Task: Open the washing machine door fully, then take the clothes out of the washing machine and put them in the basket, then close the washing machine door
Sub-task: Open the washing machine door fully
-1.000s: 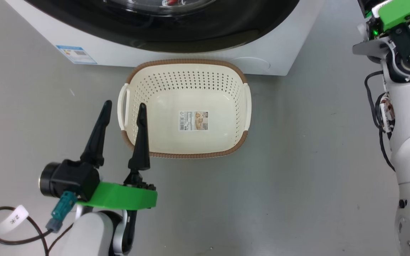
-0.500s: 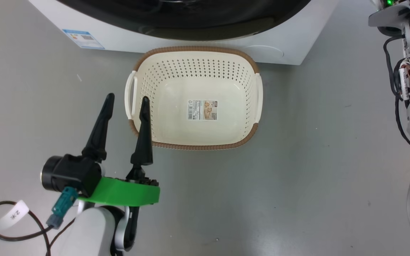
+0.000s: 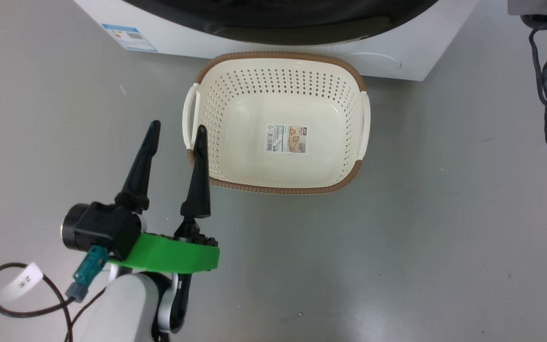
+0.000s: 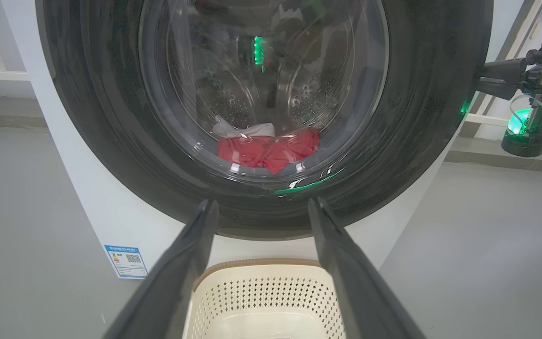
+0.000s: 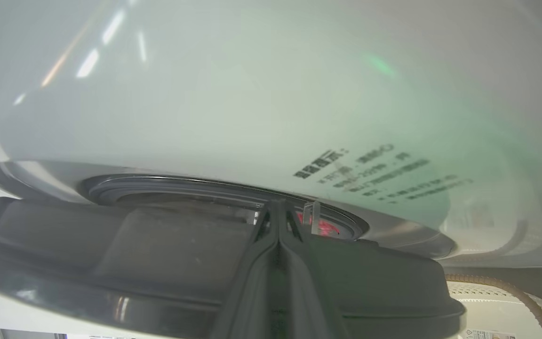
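Closest in, my L pincer (image 3: pixel 178 126) hangs released by the left handle of the basket (image 3: pixel 278 190), which sits empty on the floor right in front of the washing machine (image 3: pixel 397 57). In the last sec my R pincer moved a bit and my head cam swung, so the whole pic slid; basket & washer haven't budged afaict. Further back the door (image 4: pixel 421 117) looks barely cracked, clothes (image 4: pixel 266 150) in the drum behind its glass, R pincer (image 5: pixel 278 207) clenched w/ tips at the door-edge gap, so I reckon we're on the opening step.
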